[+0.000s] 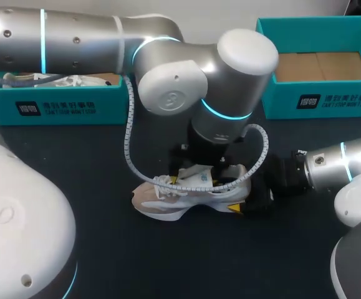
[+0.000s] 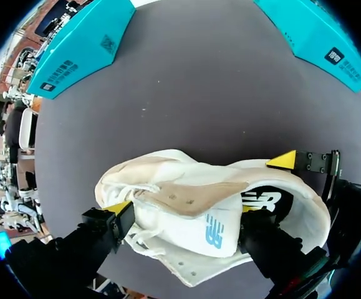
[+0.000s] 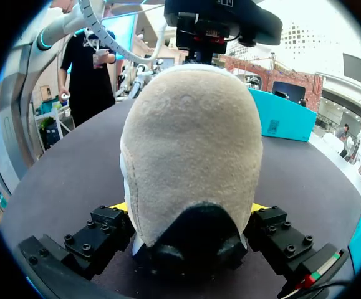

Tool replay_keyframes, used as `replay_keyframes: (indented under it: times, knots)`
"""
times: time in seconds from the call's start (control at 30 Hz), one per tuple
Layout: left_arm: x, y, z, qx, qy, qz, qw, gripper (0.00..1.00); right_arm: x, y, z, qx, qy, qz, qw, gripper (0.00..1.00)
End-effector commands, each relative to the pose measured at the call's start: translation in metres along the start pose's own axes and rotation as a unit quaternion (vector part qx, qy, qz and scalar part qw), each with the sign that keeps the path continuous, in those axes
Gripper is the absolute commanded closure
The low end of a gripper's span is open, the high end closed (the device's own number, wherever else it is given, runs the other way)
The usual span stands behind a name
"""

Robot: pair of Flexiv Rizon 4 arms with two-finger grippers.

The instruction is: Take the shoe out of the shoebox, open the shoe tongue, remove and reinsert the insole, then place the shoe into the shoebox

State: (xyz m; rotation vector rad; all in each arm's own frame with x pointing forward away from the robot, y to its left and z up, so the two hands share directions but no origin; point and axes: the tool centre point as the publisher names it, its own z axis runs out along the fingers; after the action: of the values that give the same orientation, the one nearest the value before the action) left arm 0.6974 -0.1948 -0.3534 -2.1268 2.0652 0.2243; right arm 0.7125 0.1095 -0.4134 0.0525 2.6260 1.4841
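Shoe (image 1: pixel 186 193): stands on its sole on the table (image 1: pixel 168 261), outside and apart from the left shoebox (image 1: pixel 55 107) and the right shoebox (image 1: pixel 330 99). The left arm (image 1: pixel 168 68) reaches past the middle and hangs over the shoe from above. The right arm (image 1: pixel 345 165) comes in low, level with the table. The right jaws are clamped on the heel (image 3: pixel 189 143) from both sides, probably to anchor the shoe. The left jaws straddle the upper, pressed against it on each side of the tongue (image 2: pixel 211 227), which suits opening the tongue while the heel is held.
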Motion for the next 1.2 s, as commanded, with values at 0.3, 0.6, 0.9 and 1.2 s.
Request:
replay_keyframes:
  times: [0.3, 0.6, 0.9, 1.2]
  knots:
    - [-0.023, 0.014, -0.015, -0.014, 0.04, 0.022, 0.999, 1.0, 0.001, 0.001, 0.0, 0.001, -0.001, 0.0, 1.0, 1.0]
    - [-0.04, 0.025, -0.032, -0.02, 0.072, 0.047, 0.996, 1.0, 0.001, 0.001, 0.0, 0.001, -0.001, 0.0, 1.0, 1.0]
    - [-0.076, 0.022, -0.023, -0.012, 0.077, 0.039, 0.996, 1.0, 0.001, 0.001, 0.0, 0.001, -0.001, 0.0, 1.0, 1.0]
    - [-0.1, 0.016, -0.001, -0.007, 0.064, 0.019, 0.998, 1.0, 0.001, 0.001, 0.0, 0.001, -0.001, 0.0, 1.0, 1.0]
